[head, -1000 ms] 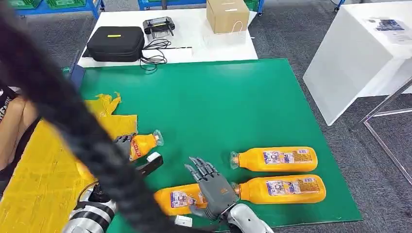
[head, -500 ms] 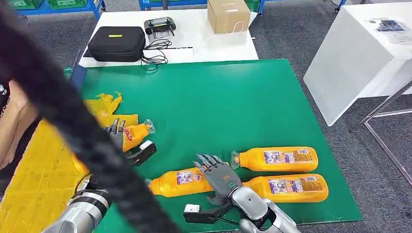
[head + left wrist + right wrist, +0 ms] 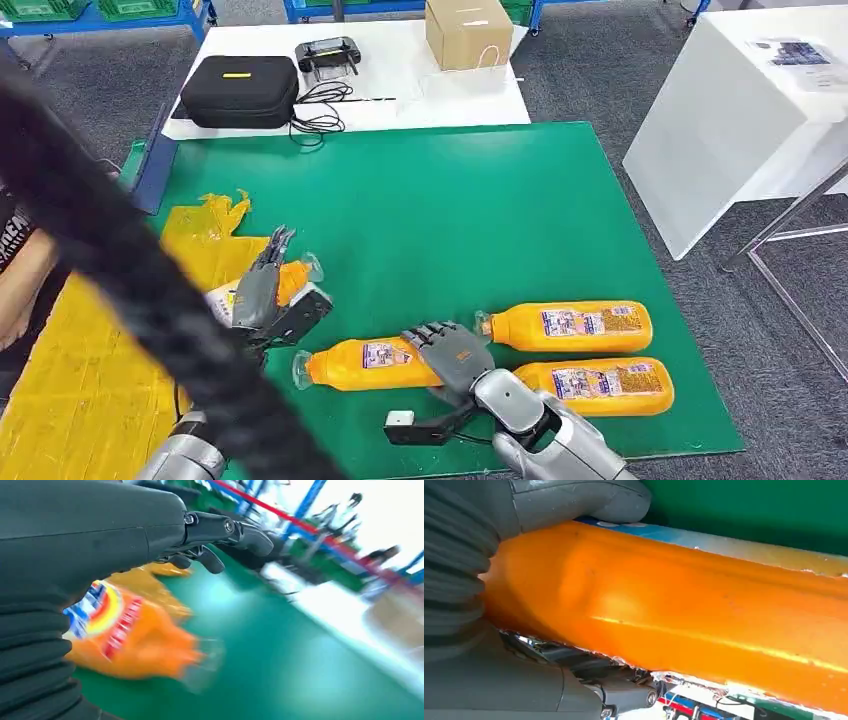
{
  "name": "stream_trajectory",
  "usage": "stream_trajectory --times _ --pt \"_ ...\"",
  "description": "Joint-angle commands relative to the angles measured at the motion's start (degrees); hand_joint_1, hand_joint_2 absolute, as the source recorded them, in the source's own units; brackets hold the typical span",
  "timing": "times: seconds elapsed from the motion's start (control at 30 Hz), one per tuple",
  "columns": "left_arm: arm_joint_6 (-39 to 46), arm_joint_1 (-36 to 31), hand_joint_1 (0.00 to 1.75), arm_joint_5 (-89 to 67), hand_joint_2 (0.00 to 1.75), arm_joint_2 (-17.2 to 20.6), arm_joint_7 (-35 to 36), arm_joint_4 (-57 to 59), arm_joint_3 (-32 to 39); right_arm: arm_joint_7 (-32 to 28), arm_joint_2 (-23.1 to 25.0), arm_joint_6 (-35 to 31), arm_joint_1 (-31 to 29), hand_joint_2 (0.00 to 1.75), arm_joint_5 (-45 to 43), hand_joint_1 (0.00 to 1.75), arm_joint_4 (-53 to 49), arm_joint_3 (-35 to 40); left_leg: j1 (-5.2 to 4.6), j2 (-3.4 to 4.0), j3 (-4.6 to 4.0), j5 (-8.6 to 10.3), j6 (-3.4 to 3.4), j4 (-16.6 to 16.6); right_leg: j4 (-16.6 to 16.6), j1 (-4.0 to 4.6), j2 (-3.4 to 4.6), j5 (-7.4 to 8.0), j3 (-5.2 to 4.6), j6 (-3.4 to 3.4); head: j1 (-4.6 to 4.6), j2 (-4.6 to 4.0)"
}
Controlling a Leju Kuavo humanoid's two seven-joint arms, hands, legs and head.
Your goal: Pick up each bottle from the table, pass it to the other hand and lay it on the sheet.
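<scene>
Left hand [image 3: 262, 290]: open above a bottle [image 3: 130, 635] laid on the yellow sheet [image 3: 90, 370] edge | Right hand [image 3: 455, 352]: wrapped round next bottle [image 3: 365, 365] on green mat [image 3: 450, 210] | Next: second bottle to be lifted and passed.

Two bottles [image 3: 566, 327] on mat [image 3: 450, 200] at right; sheet [image 3: 80, 370] left; case [image 3: 240, 88] behind.
</scene>
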Motion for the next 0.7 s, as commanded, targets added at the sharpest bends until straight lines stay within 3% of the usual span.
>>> stream_trajectory --times 0.03,0.13,0.2,0.33,0.53,0.57,0.7 --pt "-2.1 5.4 0.00 2.4 1.75 0.9 0.0 -16.3 -2.8 -0.4 1.1 0.2 -2.2 1.75 -0.6 1.75 7.4 1.5 0.07 0.05 0.06 -0.05 -0.02 0.0 -0.1 0.08 -0.01 -0.01 0.09 -0.05 0.00 0.00" --pt "-2.5 5.1 0.00 4.8 1.75 0.5 -1.7 -15.9 -2.7 -0.8 1.4 -0.8 -1.7 1.75 -1.6 1.75 6.9 0.7 0.08 0.06 0.08 -0.04 -0.02 0.0 -0.1 0.08 0.00 0.00 0.13 -0.05 0.00 0.00" --pt "-2.4 8.1 0.00 7.7 1.75 0.6 -3.9 -22.4 -3.4 -1.9 3.6 -4.9 0.3 1.75 -4.5 1.75 4.2 -2.6 0.12 0.05 0.13 -0.06 -0.03 0.0 -0.1 0.13 -0.02 -0.01 0.19 -0.07 0.00 0.00" --pt "-14.5 13.7 0.00 24.0 1.75 0.9 -2.9 -33.7 -3.0 -4.9 8.3 -14.2 7.1 1.75 -8.5 1.75 -7.1 -9.9 0.08 0.09 0.03 -0.11 -0.03 0.1 0.0 0.08 0.03 -0.07 0.03 -0.06 0.00 0.00" --pt "-31.0 16.0 0.00 47.3 1.75 0.7 -0.7 -33.0 -0.5 -12.5 11.2 -25.2 12.8 1.75 -14.9 1.75 -13.5 -16.6 0.04 -0.01 -0.12 -0.09 -0.03 0.0 0.0 0.04 -0.04 -0.09 -0.08 -0.04 0.00 0.00" --pt "-32.3 16.4 0.00 49.1 1.75 0.9 -0.8 -33.0 -0.2 -14.2 11.7 -26.9 13.6 1.75 -16.8 1.75 -14.2 -17.6 0.17 0.04 0.15 -0.32 -0.07 0.1 -0.1 0.19 -0.05 -0.25 0.25 -0.11 -0.02 0.00" --pt "-32.7 16.8 0.00 49.6 1.75 1.2 -0.8 -33.2 -0.7 -17.1 12.3 -28.6 14.7 1.75 -20.2 1.75 -15.1 -18.8 0.00 -0.05 -0.25 -0.12 -0.02 0.0 0.0 0.02 -0.04 -0.10 -0.14 -0.02 0.00 0.00"
